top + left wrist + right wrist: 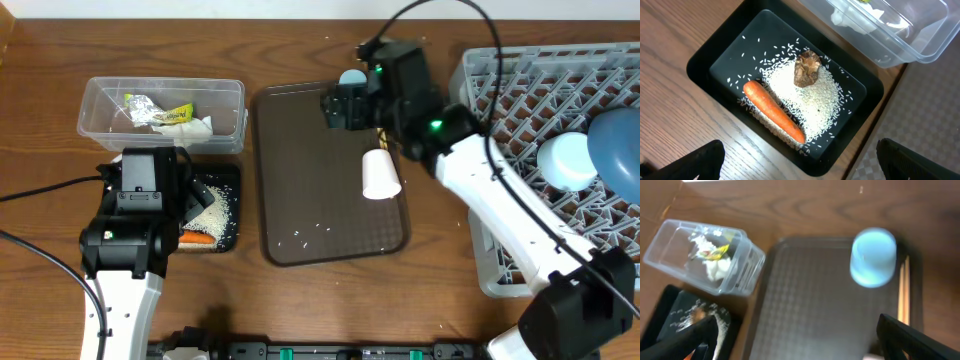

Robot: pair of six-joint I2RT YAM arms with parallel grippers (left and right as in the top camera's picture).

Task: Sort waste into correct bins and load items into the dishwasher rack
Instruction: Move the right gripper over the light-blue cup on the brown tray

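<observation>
The black tray (700,65) holds white rice (812,102), an orange carrot (772,110) and a brown food lump (806,69). My left gripper (800,167) hangs open above that tray's near corner, holding nothing. Behind it, the clear tub (100,100) contains the wrapper (160,113) and a napkin (197,126). My right gripper (795,340) is open and empty over the far end of the brown tray (300,150). Just beyond it stands the light blue cup (873,256), with chopsticks (903,287) beside. A white cup (380,175) lies on its side.
The grey dishwasher rack (480,90) at the right holds a pale blue bowl (567,160) and a dark blue bowl (615,140). A few rice grains (310,232) are scattered on the brown tray's near part. My right arm stretches from the front right across the rack's corner.
</observation>
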